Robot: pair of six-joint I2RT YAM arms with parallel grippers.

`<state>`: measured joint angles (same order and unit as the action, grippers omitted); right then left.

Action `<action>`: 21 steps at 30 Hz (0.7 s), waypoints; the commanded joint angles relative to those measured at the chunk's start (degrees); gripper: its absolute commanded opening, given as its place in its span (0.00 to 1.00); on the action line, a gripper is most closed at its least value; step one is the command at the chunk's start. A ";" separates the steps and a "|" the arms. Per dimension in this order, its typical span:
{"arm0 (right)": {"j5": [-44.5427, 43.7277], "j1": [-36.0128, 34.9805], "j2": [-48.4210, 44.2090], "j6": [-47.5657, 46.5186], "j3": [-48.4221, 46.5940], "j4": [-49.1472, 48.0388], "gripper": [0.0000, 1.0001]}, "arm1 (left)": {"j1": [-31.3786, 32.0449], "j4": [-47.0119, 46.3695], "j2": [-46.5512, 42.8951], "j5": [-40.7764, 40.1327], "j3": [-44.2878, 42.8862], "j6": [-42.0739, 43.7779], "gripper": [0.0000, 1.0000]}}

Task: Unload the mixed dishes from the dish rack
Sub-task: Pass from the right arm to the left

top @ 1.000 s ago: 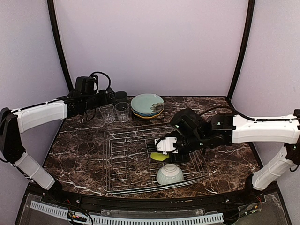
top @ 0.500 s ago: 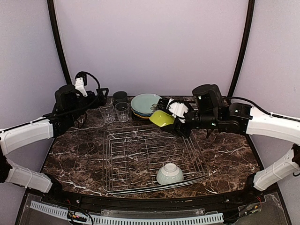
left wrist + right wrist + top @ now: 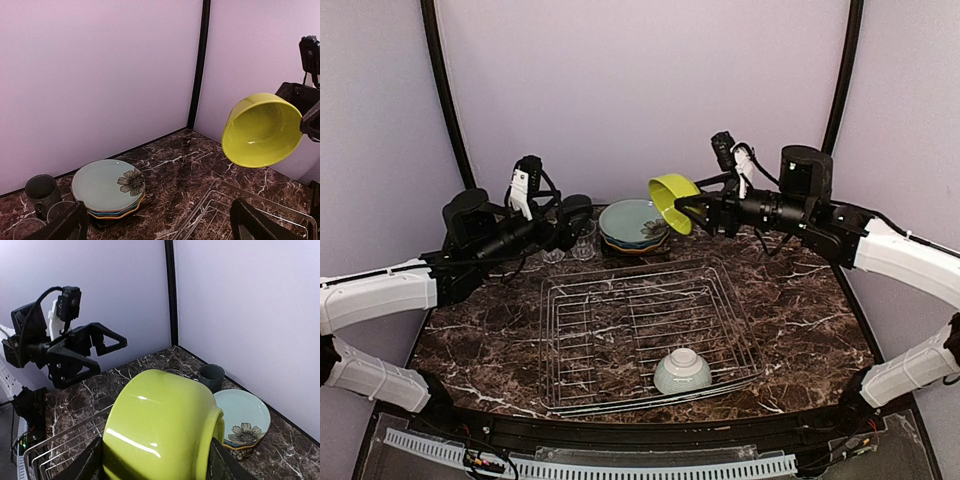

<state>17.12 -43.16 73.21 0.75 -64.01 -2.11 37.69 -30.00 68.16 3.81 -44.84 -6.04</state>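
Observation:
My right gripper (image 3: pixel 690 206) is shut on the lime-green bowl (image 3: pixel 671 196), holding it tipped on its side in the air above the dish rack, right of the stacked plates (image 3: pixel 634 224). In the right wrist view the bowl (image 3: pixel 160 432) fills the space between the fingers (image 3: pixel 89 465). The pale teal floral plate (image 3: pixel 106 184) tops the stack. The dark grey mug (image 3: pixel 42 189) and two clear glasses (image 3: pixel 60 210) stand left of it. My left gripper (image 3: pixel 568 226) hovers open by the glasses, holding nothing. The dish rack (image 3: pixel 620 300) holds an upturned pale bowl (image 3: pixel 681 371) at its near edge.
The purple back wall and its black corner posts (image 3: pixel 448 95) stand close behind the plates and mug. The rack's wire rim (image 3: pixel 225 197) lies below the left gripper (image 3: pixel 162 226). Bare marble (image 3: pixel 800 320) shows right of the rack.
The right gripper lifted the lime-green bowl out of the rack and carried it up and back, still over the rack. The left arm drew back, then swung toward the middle.

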 commanded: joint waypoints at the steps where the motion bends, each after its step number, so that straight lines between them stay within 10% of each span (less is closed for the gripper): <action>1: 10.88 3.59 -1.34 12.89 2.43 -12.62 0.42 | 2.82 -1.72 1.07 4.83 -1.95 4.76 0.99; 21: 23.78 4.79 2.53 25.78 4.91 -24.07 0.41 | 9.74 4.98 15.62 6.82 -20.68 5.65 0.62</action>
<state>38.50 -38.52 75.02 23.55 -60.10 -20.03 46.78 -28.16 82.41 11.33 -62.26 -0.78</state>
